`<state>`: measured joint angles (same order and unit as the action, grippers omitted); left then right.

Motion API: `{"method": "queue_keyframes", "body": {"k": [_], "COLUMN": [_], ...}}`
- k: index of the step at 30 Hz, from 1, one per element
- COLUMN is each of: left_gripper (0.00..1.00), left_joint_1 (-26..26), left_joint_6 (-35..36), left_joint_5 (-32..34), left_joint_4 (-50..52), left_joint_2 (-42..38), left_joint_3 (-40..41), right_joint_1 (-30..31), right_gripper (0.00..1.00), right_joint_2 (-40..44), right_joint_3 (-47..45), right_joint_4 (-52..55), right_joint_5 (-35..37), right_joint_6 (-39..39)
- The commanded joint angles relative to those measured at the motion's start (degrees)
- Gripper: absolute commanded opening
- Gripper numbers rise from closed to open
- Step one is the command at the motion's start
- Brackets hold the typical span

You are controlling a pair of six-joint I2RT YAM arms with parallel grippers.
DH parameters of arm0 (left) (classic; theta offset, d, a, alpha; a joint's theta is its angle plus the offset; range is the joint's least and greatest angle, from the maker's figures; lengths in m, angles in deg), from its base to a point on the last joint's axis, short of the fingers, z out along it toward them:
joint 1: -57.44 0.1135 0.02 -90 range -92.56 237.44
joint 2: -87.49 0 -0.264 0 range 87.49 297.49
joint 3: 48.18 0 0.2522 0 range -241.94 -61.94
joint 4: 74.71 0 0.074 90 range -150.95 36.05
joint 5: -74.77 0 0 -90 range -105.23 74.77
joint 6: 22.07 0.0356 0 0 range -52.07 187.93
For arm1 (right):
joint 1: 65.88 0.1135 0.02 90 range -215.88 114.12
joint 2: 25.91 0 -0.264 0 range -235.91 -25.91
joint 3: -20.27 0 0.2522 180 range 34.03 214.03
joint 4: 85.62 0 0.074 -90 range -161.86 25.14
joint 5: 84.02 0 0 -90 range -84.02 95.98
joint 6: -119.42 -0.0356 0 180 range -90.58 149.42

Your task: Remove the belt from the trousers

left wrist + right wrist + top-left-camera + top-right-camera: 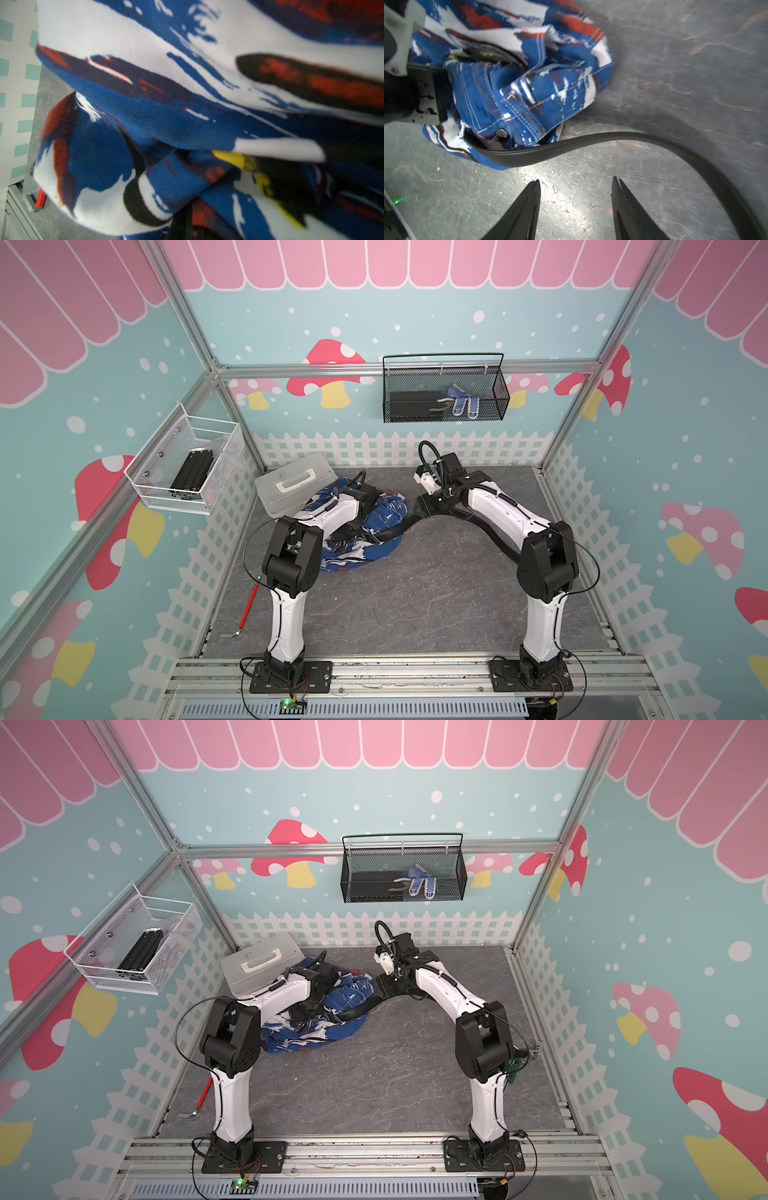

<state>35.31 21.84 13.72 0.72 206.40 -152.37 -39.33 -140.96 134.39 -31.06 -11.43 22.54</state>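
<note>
Right pincer: jaws apart, nothing between them, just beside the belt, right of the trousers.
Left pincer: pressed into the trousers, jaws together; whether cloth is pinched cannot be told.
Belt: one end hidden in the trousers' waist, the rest curving out rightward over the floor.
Trousers' edges: bunched heap; far-left edge touches the white box.
Open room: grey floor right of and nearer than the trousers.
White box: lid shut.
Black basket: on the wall beyond the trousers, holds a blue-white glove.
White basket: on the wall left of the trousers, holds black bars.
</note>
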Motion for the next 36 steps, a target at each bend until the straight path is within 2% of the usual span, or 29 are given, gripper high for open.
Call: {"method": "queue_keyframes", "body": {"k": [1, 11, 16, 24, 36], "left_gripper": [0.0, 0.0, 0.0, 0.0, 0.0], "left_joint_1": [0.0, 0.0, 0.1, 0.1, 0.2], "left_joint_6": [-1.1, -0.9, -0.7, -0.5, -0.1], "left_joint_5": [1.7, 1.6, 1.5, 1.5, 1.4], "left_joint_4": [2.2, 2.1, 2.1, 2.2, 2.1], "left_joint_2": [-1.5, -3.2, -3.4, -3.7, -2.3], "left_joint_3": [2.1, 4.4, 5.0, 5.4, 4.2], "right_joint_1": [2.3, 5.7, 8.0, 8.8, 8.8], "right_gripper": [0.55, 0.54, 0.55, 0.55, 0.5], "right_joint_2": [-1.8, -5.9, -7.6, -11.5, -9.3], "right_joint_3": [0.0, 3.8, 5.8, 7.9, 0.7], "right_joint_4": [1.3, 1.9, 2.4, 4.7, 6.0], "right_joint_5": [-6.6, -8.2, -6.5, -7.5, -10.2], "right_joint_6": [6.9, 12.6, 17.5, 21.2, 22.7]}}
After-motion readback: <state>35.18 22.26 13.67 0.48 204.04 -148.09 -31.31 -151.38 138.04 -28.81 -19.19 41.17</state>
